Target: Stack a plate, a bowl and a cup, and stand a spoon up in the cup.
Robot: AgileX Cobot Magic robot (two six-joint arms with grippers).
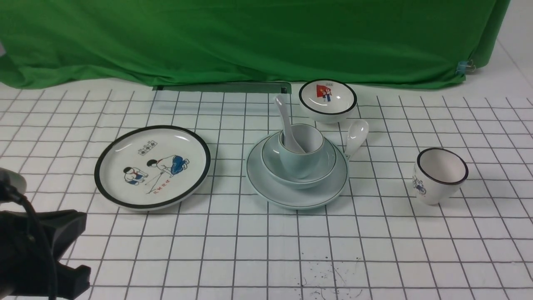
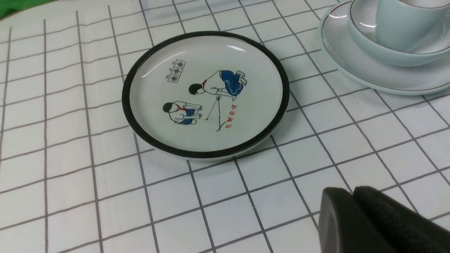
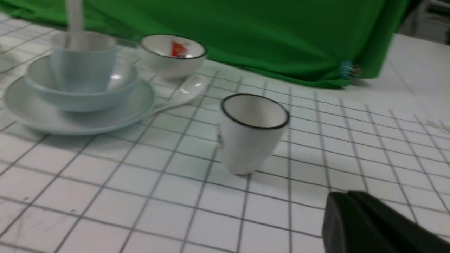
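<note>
Standing in the pale blue-green handleless ceramic cup (image 1: 300,151), the plain glossy white ceramic spoon (image 1: 287,125) leans on the rim, so a knock could tip it out. The cup sits in the pale blue-green ceramic bowl (image 1: 298,160) on the pale blue-green round plate (image 1: 296,171), mid-counter, nearer the far edge. The left gripper (image 1: 50,254) hangs empty at the near left corner; its jaws are shut. The right gripper (image 3: 372,228) is also shut.

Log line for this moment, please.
pale blue-green plate > bowl > cup stacked | white spoon in cup | grippers clear
</note>
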